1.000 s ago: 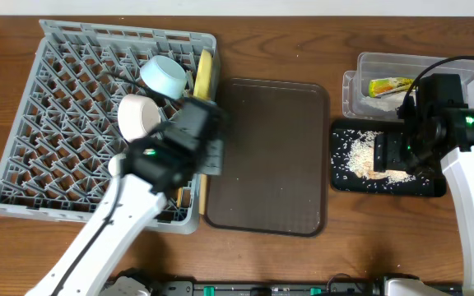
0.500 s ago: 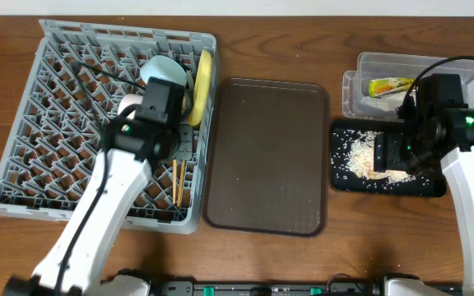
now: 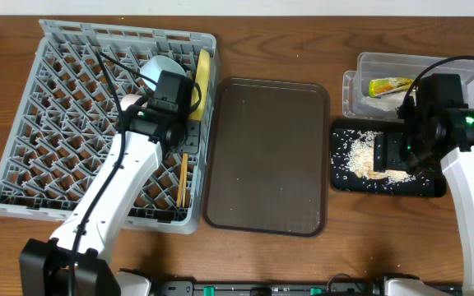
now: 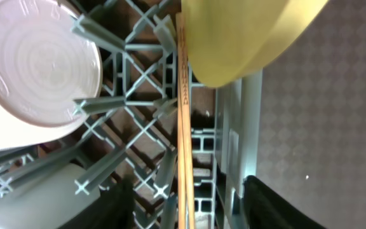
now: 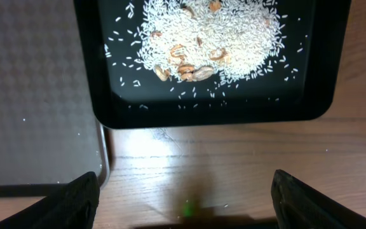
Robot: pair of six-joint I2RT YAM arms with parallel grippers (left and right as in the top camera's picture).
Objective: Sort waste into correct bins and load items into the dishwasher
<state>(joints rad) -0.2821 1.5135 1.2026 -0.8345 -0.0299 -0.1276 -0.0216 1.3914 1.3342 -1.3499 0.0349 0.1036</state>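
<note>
Overhead, plate [image 3: 203, 70], light-blue bowl [image 3: 155, 66] and chopsticks [image 3: 181, 177] sit in the dish rack [image 3: 56, 123], wrapper [image 3: 389, 85] in the clear tub [image 3: 418, 59], rice [image 3: 356, 152] on the black tray [image 3: 344, 185]. Left tool [image 4: 189, 203] and right tool [image 5: 186, 203] gape empty, so sorting looks nearly finished.

Open passage over the brown serving tray [image 3: 266, 156] — hemmed at 9 o'clock by dish rack [image 3: 56, 115], upright plate [image 3: 204, 72], chopsticks [image 3: 182, 177]; at 3 o'clock by black tray [image 3: 340, 185].
</note>
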